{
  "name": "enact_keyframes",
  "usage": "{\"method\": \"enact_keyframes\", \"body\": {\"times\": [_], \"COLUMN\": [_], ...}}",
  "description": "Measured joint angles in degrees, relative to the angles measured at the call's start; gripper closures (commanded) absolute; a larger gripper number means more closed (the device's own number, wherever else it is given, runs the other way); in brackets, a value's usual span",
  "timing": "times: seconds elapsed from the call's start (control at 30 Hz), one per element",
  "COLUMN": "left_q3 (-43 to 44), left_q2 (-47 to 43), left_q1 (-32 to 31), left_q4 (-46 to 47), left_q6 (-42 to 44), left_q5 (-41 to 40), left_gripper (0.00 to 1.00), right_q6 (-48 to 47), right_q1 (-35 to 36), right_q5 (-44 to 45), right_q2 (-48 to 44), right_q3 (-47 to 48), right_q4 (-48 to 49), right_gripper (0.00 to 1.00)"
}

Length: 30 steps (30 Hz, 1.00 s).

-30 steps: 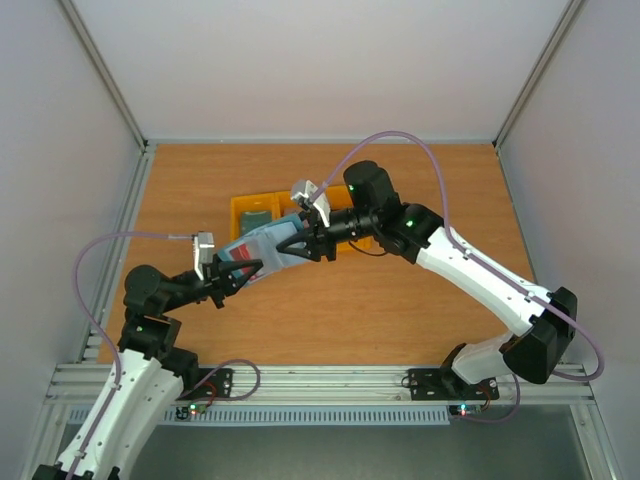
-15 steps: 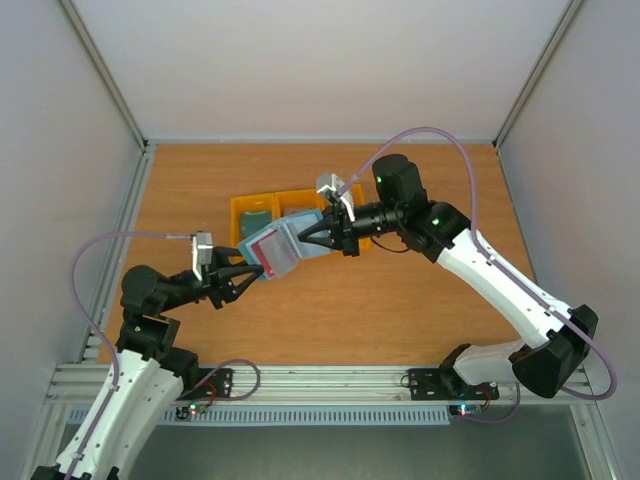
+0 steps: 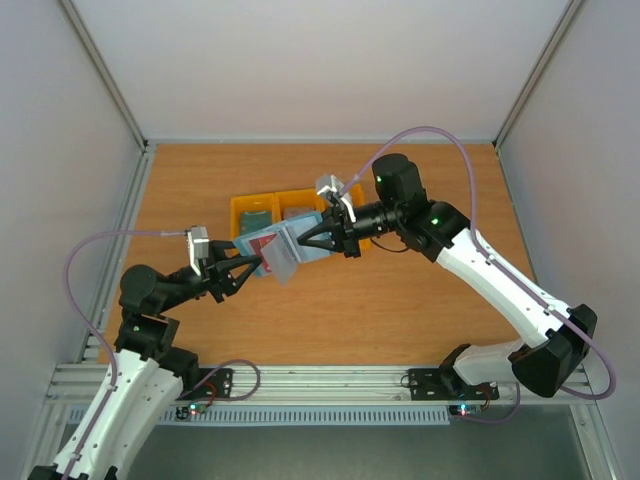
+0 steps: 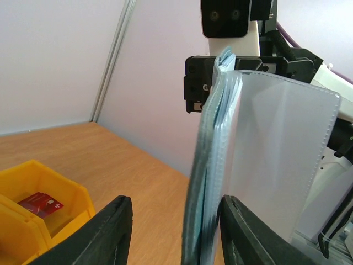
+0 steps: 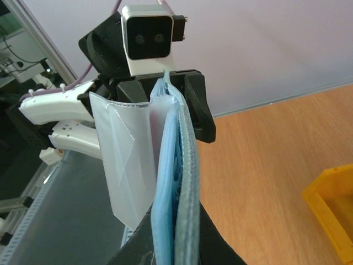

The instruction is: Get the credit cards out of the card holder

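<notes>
We hold the holder (image 3: 278, 252) in mid-air at frame centre, the right claw (image 3: 310, 240) clenched on it and the left claw (image 3: 256, 266) released around its edge. If the left claw pinches only the clear sleeve (image 4: 276, 165), the holder may twist free.

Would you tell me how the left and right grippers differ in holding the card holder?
The left gripper has its fingers apart around one edge of the card holder; the right gripper has its fingers shut on the opposite edge. The left gripper points right, the right gripper left. Both meet at the holder.
</notes>
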Motion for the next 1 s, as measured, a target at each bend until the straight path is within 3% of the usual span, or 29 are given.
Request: {"method": "enact_keyframes", "body": {"times": [0.37, 0.4, 0.47, 0.53, 0.7, 0.83, 1.0], "left_q3": [0.0, 0.0, 0.0, -0.1, -0.3, 0.0, 3.1], "left_q2": [0.3, 0.3, 0.3, 0.3, 0.2, 0.2, 1.5], "left_q1": [-0.7, -0.7, -0.7, -0.8, -1.0, -1.1, -1.4], "left_q4": [0.0, 0.0, 0.0, 0.0, 0.3, -5.0, -20.1], "left_q6": [-0.1, -0.2, -0.5, -0.5, -0.9, 0.0, 5.7], "left_q5": [-0.3, -0.3, 0.0, 0.1, -0.1, -6.0, -22.2], "left_gripper": [0.54, 0.59, 0.82, 0.98, 1.0, 1.0, 1.0], "right_q6": [2.6, 2.7, 2.7, 2.7, 1.2, -2.2, -2.6], "right_q1": [0.3, 0.3, 0.3, 0.3, 0.3, 0.2, -0.4], "right_q5": [-2.5, -2.6, -2.6, -2.6, -1.8, 6.9, 19.6], "right_q2": [4.8, 5.0, 5.2, 5.2, 5.3, 5.0, -0.7], "right_q3": [0.2, 0.2, 0.2, 0.2, 1.3, 5.3, 5.0], "right_q4": [4.2, 4.2, 4.2, 4.2, 1.8, -4.2, -7.2], "right_gripper": [0.99, 0.99, 0.99, 0.98, 0.55, 0.48, 0.53]}}
